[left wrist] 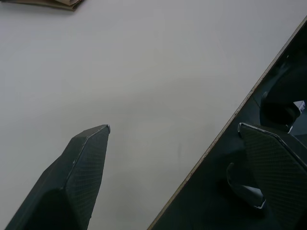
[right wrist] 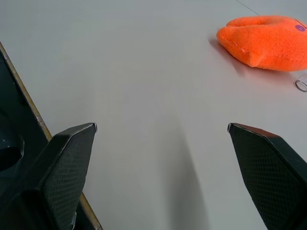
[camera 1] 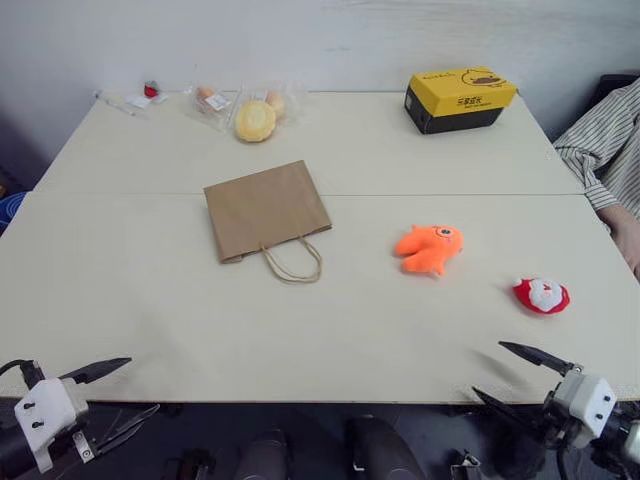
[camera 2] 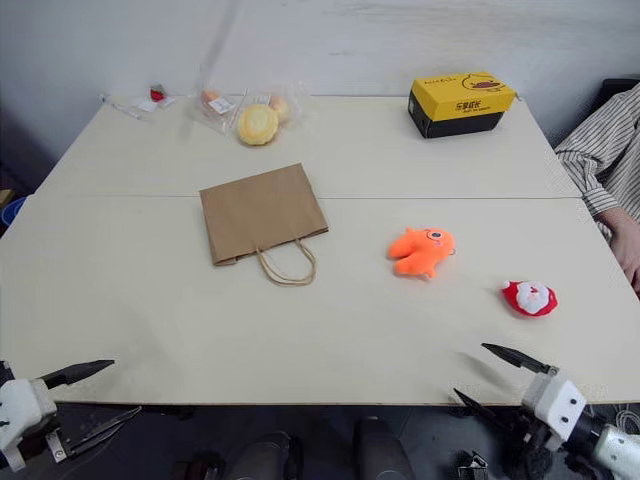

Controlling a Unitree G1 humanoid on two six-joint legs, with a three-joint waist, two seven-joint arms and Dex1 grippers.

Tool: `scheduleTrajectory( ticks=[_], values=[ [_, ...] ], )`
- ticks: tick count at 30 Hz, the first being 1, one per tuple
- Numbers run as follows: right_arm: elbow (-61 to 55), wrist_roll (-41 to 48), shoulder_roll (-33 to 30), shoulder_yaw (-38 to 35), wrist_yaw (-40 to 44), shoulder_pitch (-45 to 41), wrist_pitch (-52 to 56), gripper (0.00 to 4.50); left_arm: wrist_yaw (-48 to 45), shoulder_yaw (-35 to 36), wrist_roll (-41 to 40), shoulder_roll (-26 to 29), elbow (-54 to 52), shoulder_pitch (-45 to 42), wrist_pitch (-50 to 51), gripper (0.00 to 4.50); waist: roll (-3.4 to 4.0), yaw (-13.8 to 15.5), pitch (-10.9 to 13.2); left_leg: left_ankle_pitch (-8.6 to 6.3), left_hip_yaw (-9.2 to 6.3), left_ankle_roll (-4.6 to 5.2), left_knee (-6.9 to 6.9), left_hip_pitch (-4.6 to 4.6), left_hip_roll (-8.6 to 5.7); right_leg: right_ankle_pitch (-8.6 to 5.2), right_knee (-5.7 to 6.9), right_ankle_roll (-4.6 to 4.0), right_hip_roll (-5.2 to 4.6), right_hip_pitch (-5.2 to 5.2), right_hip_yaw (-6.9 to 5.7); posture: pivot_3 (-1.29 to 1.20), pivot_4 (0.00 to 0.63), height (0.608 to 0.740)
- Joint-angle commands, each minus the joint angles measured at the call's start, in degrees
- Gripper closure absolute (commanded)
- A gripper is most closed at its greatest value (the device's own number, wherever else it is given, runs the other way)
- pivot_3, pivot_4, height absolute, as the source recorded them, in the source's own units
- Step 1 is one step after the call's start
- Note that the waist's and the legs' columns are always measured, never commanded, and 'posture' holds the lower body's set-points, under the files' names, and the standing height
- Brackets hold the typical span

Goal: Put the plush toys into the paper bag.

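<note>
The brown paper bag (camera 1: pixel 265 210) lies flat on the cream table (camera 1: pixel 120 280), left of centre, with its twine handles toward me. To its right lies the orange fish plush toy (camera 1: pixel 428 248), which also appears ahead in the right wrist view (right wrist: pixel 261 40). The small red-and-white plush toy (camera 1: pixel 541 295) rests further right, near the table's right edge. My left gripper (camera 1: pixel 140 385) hovers open and empty at the front left edge. Over the front right edge, just short of the red-and-white toy, my right gripper (camera 1: pixel 488 368) is open and holds nothing.
A yellow and black box (camera 1: pixel 460 98) stands at the back right. A wrapped yellow bun (camera 1: pixel 255 120) and small packets (camera 1: pixel 150 95) lie at the back left. A person's striped sleeve (camera 1: pixel 605 150) and hand reach the table's right edge.
</note>
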Motion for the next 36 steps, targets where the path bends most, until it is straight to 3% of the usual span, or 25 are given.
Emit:
scheduleTrajectory(
  ticks=[1,5,9,13,17,22,26,32,36],
  values=[
    [-0.3,0.3,-0.1,0.9,-0.5,-0.4,0.3,0.02,0.6,2.3,-0.6,0.7,-2.2,1.4,1.8,0.00,0.01,0.1,0.0,0.00,0.00,0.00,0.01,0.00,0.00,0.00,0.00,0.00,0.00,0.00,0.00,0.00,0.150,0.740],
    [-1.7,0.9,1.0,2.6,-2.6,-2.7,1.1,0.02,0.5,1.5,-6.1,2.4,-5.5,-1.2,8.2,0.00,0.01,0.0,0.0,0.00,-0.01,0.00,0.01,0.00,0.00,0.00,0.01,0.00,0.00,0.02,0.00,0.00,0.150,0.740],
    [-10.8,4.6,3.1,5.5,-6.1,-3.4,7.2,0.02,1.1,-1.6,-9.7,7.6,-8.5,-8.7,17.8,0.00,0.04,0.2,0.0,0.04,-0.04,-0.05,0.08,0.00,0.00,0.00,0.12,0.00,0.00,0.01,-0.05,0.00,0.150,0.740],
    [-21.4,7.5,5.1,9.3,-11.1,-6.0,13.9,0.02,2.2,-10.3,-5.6,10.8,-6.9,-23.7,18.4,0.00,0.26,0.1,-0.1,0.07,-0.06,-0.11,0.05,0.00,-0.01,0.00,0.19,0.00,0.00,-0.04,-0.07,0.00,0.150,0.740],
    [-26.6,6.4,7.0,12.6,-15.5,-10.3,17.3,0.02,3.0,-20.5,1.0,10.3,0.3,-39.5,17.0,0.00,0.19,-0.1,-0.1,0.11,-0.07,-0.19,0.09,-0.03,-0.02,0.01,0.28,0.02,0.02,-0.07,-0.11,0.00,0.150,0.740],
    [-27.3,4.5,8.6,14.3,-18.2,-13.8,18.0,0.02,4.5,-33.3,12.9,6.5,14.3,-59.2,9.5,0.00,0.16,0.1,0.0,0.13,-0.08,-0.27,0.07,-0.15,-0.03,0.02,0.36,0.03,0.10,-0.22,-0.11,0.00,0.150,0.740],
    [-26.4,2.5,9.4,15.1,-19.6,-14.7,17.6,0.02,5.3,-41.1,22.0,3.0,28.3,-70.6,-2.3,0.00,0.14,0.3,0.0,0.18,-0.14,-0.35,0.62,-0.57,-0.03,0.04,0.54,0.08,0.15,-0.43,-0.20,0.00,0.150,0.740],
    [-24.9,0.1,11.1,15.1,-21.5,-14.4,15.9,0.02,5.2,-45.3,25.9,-1.0,42.7,-79.0,-12.7,0.00,0.10,0.0,-0.1,0.28,-0.05,-0.46,1.04,-1.31,-0.04,0.11,1.03,0.21,0.17,-1.18,-0.14,0.00,0.150,0.740],
    [-24.7,-0.8,11.9,14.7,-21.9,-11.7,13.7,0.02,8.1,-45.5,27.0,-4.4,51.2,-84.8,-16.3,0.00,0.06,0.3,0.0,0.34,-0.04,-0.51,1.05,-1.35,-0.03,0.11,1.08,0.21,0.20,-1.24,-0.14,0.00,0.150,0.740]
  ],
)
